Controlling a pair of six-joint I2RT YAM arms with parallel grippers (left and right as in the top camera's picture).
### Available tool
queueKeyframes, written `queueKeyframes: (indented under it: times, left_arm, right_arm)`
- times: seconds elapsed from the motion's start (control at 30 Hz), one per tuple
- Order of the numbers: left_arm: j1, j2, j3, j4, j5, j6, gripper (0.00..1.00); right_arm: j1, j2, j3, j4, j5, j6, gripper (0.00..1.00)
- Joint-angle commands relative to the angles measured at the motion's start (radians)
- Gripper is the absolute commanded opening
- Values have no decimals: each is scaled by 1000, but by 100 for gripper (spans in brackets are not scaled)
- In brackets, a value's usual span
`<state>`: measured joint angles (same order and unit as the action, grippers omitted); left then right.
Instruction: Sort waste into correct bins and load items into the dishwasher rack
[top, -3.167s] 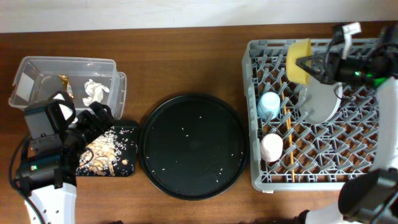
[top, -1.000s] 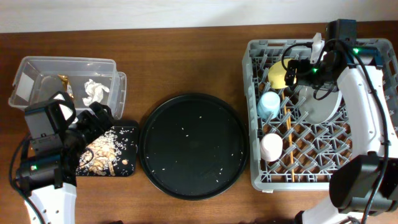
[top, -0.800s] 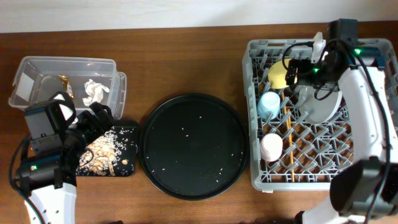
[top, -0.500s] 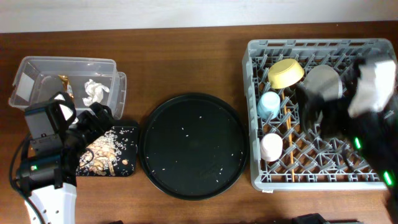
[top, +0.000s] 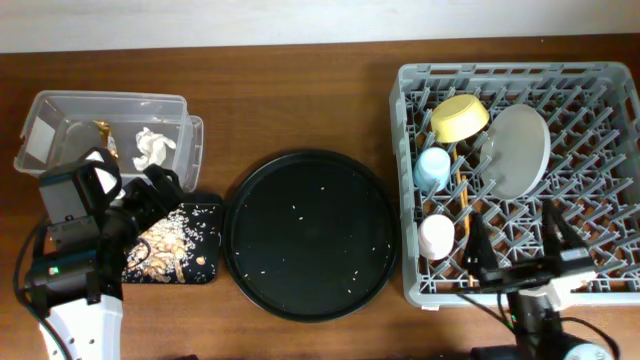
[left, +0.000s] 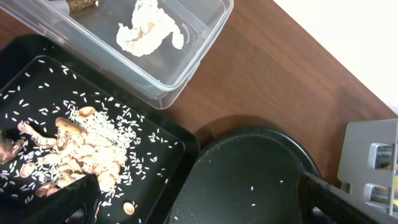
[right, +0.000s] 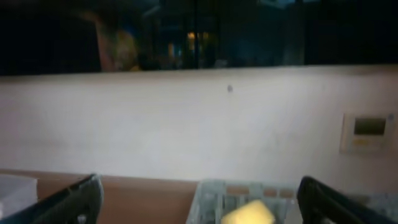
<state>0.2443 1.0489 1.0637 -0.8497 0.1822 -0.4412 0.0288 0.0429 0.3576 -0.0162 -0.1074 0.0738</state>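
The grey dishwasher rack holds the yellow bowl, the light blue cup, the white cup, the grey-green plate and the chopsticks. My right gripper hangs open and empty over the rack's front edge; its wrist view looks level at the wall, with the bowl low in frame. The clear tub contains the tissue and gold wrapper. Food scraps with rice lie in the shallow black tray. My left gripper stands open over that tray, empty.
A large round black tray with a few rice grains lies between the bins and the rack. Bare wooden table runs along the back, up to a white wall.
My right arm has let go of the yellow bowl in the rack's back left and drawn back to the rack's front edge. The left arm has not moved.
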Motion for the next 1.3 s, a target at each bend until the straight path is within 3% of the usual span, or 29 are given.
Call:
queueKeyframes:
  times: [0.0, 0.1, 0.17, 0.23, 0.97, 1.03, 1.13, 1.2, 1.27]
  left_arm:
    - [4, -4, 10, 2, -4, 10, 99]
    - [3, -4, 10, 2, -4, 10, 99]
    - [3, -4, 10, 2, -4, 10, 99]
    - [3, -4, 10, 2, -4, 10, 99]
    - [-2, -8, 10, 2, -5, 10, 99]
    - [-75, -57, 10, -1, -7, 10, 99]
    - [-296, -137, 10, 8, -63, 9, 99]
    - [-337, -188, 5, 37, -105, 10, 99]
    - [-330, -259, -34, 169, -142, 9, 99]
  right_arm:
    - [-24, -39, -172, 81, -12, 44, 98]
    - [-24, -40, -354, 75, -12, 43, 98]
    - [-24, -40, -352, -55, -8, 7, 98]
    - [-24, -40, -352, -53, -4, -98, 98]
    - [-24, -39, -352, -55, 14, -96, 98]
    - [-24, -39, -352, -55, 14, -96, 98]
    - [-24, -39, -352, -55, 14, -96, 98]
    - [-24, -39, -352, -55, 14, -96, 98]
    - [-24, -39, -352, -55, 14, -96, 98]
